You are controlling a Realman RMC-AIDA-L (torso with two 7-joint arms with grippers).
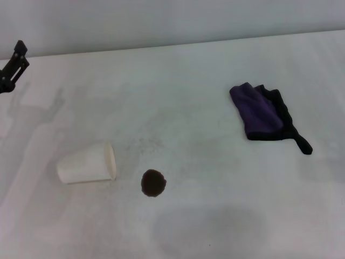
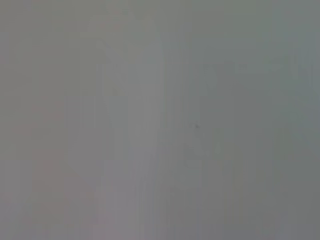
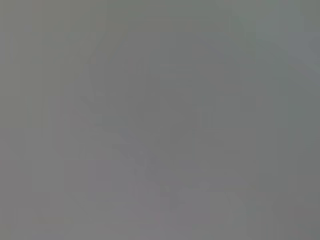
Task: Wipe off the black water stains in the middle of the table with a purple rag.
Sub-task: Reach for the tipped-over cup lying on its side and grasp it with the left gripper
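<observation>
The black water stain [image 1: 153, 183] is one small round dark blot on the white table [image 1: 178, 70], near the front middle. The purple rag [image 1: 260, 109] lies crumpled at the right, its black edging and thin black tail [image 1: 302, 143] pointing to the front right. My left gripper [image 1: 13, 67] shows only partly at the far left edge, well above and away from the stain and the rag. My right gripper is out of view. Both wrist views show only plain grey surface.
A white paper cup [image 1: 87, 162] lies on its side just left of the stain, mouth toward it. Faint grey speckles [image 1: 143, 143] lie behind the stain. The table's far edge [image 1: 178, 47] meets a pale wall.
</observation>
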